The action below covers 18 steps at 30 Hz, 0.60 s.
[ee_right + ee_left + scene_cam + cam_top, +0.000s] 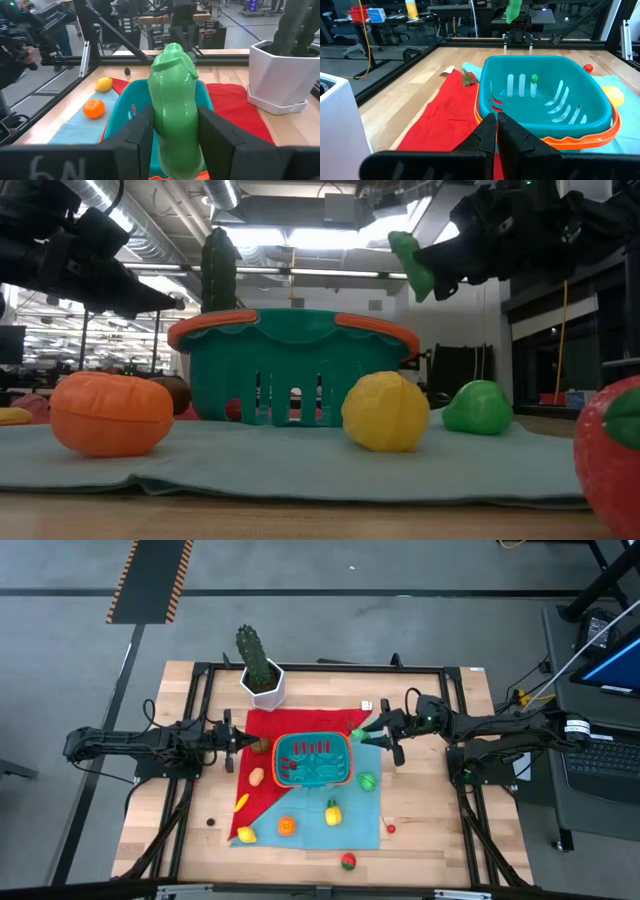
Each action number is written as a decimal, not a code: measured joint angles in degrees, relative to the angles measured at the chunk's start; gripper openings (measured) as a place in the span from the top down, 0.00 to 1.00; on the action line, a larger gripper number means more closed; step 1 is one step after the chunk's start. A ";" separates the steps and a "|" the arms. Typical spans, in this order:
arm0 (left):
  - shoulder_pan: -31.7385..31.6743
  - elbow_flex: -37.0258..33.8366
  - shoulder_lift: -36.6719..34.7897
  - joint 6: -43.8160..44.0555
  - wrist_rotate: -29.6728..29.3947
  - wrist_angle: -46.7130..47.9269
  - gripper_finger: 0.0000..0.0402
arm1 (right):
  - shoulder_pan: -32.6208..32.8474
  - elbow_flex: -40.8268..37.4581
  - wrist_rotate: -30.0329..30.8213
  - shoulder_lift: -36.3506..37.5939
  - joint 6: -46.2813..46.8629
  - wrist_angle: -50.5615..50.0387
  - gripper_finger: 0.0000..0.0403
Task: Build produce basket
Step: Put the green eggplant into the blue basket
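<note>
The teal basket (313,760) with an orange-red rim stands on a red cloth and a teal cloth at the table's middle. My right gripper (368,732) is level at the basket's far right corner, shut on a long green toy vegetable (175,100). In the low view the vegetable (412,265) hangs above the basket's rim (375,328). Loose produce lies around the basket: an orange (287,825), a yellow piece (332,811), a green piece (367,781) and a strawberry (348,861). My left gripper (243,740) is shut, just left of the basket and apart from it. My right gripper pinches the green vegetable's two long sides (159,125) between its two fingers (141,135). The fingers come in level from the table's right side and lie along the vegetable. Its far end (175,52) sticks out past the fingertips. It is lifted clear, over the basket's right rim.
A white hexagonal pot with a cactus (262,680) stands at the far left of the cloths. A brown piece (262,745) lies by the basket's left side. A yellow banana (241,802) and a small red piece (390,828) lie nearer the front.
</note>
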<state>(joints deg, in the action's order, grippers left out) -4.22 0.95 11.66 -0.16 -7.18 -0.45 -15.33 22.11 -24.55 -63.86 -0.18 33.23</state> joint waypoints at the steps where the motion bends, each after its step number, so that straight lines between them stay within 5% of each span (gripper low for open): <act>1: 0.00 0.00 0.00 0.02 0.00 -0.01 0.98 | 0.00 0.00 0.04 0.00 0.02 0.01 0.68; 18: 0.01 0.00 0.00 0.15 0.00 0.00 0.98 | 2.20 0.00 16.70 0.00 -1.69 0.44 0.68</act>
<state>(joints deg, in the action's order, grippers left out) -4.21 0.95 11.66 -0.01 -7.18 -0.45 -13.13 22.11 -7.85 -63.86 -1.88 33.67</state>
